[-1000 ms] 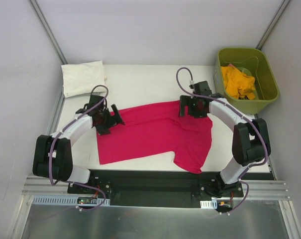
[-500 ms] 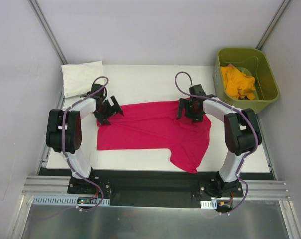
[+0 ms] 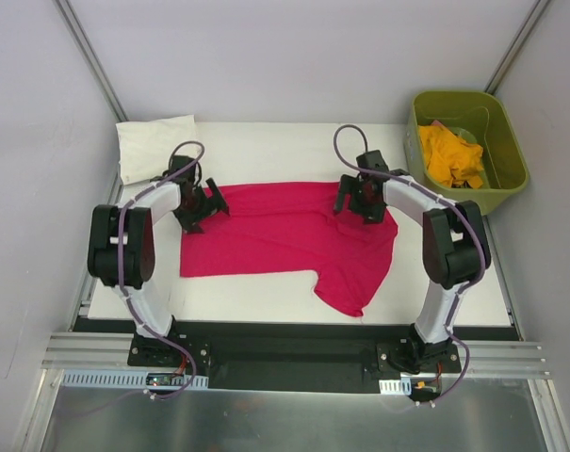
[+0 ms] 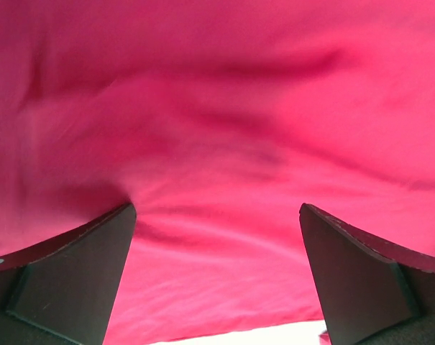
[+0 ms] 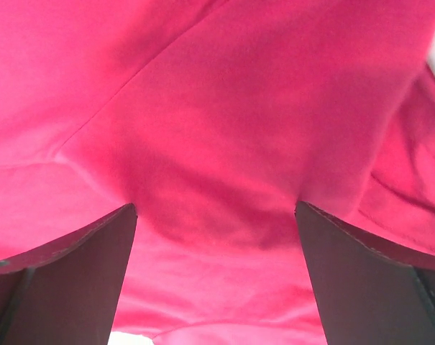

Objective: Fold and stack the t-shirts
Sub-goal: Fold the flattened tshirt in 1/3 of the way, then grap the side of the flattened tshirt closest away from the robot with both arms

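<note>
A magenta t-shirt lies spread on the white table, one sleeve hanging toward the near edge at right. My left gripper is at its far left corner, and my right gripper is at its far right shoulder. In the left wrist view the gripper has its jaws wide apart, with the shirt's fabric between and under them. In the right wrist view the gripper also stands wide open over bunched fabric. A folded white shirt lies at the far left corner.
A green bin at the far right holds a crumpled yellow shirt. Bare white table shows behind the magenta shirt. Grey walls close in on both sides.
Both grippers moved away from the bases, and the magenta shirt went with them. Its far edge now lies straighter and farther back.
</note>
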You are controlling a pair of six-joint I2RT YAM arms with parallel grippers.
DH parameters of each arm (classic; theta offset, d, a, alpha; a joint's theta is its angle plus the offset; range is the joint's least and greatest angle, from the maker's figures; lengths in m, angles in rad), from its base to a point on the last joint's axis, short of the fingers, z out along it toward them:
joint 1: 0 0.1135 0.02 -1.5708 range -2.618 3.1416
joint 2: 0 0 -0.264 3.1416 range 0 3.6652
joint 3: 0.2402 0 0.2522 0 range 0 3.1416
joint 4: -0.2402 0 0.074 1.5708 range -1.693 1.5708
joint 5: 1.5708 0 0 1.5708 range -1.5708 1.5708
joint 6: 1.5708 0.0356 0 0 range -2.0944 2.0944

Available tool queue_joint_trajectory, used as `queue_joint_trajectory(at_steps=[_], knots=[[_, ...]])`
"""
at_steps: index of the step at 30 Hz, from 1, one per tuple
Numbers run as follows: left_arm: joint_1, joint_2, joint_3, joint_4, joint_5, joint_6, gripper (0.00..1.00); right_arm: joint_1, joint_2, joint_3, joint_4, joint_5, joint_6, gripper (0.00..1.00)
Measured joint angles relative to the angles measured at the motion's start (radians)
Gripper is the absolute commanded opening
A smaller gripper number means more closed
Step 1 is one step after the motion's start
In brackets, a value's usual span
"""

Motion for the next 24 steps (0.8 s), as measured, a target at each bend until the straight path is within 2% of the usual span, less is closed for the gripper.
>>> queue_joint_trajectory(at_steps=[5, 9, 14, 17, 21, 24], knots=[[0.000, -0.189, -0.198, -0.045, -0.052, -0.024, 0.99, 0.005, -0.098, -0.004, -0.056, 0.007, -0.010, 0.97], [0.000, -0.369, -0.294, -0.089, -0.095, -0.047, 0.99, 0.028, -0.219, -0.022, -0.077, 0.043, -0.031, 0.97], [0.000, -0.613, -0.397, -0.108, -0.156, -0.080, 0.99, 0.056, -0.453, -0.172, -0.070, 0.087, -0.031, 0.97], [0.000, -0.704, -0.479, -0.139, -0.198, -0.109, 0.97, 0.056, -0.589, -0.286, -0.069, 0.115, -0.026, 0.97], [0.000, -0.743, -0.589, -0.172, -0.237, -0.162, 0.81, 0.056, -0.734, -0.423, -0.073, 0.153, -0.021, 0.97], [0.006, -0.743, -0.642, -0.196, -0.266, -0.204, 0.61, 0.056, -0.802, -0.483, -0.084, 0.185, -0.013, 0.97]])
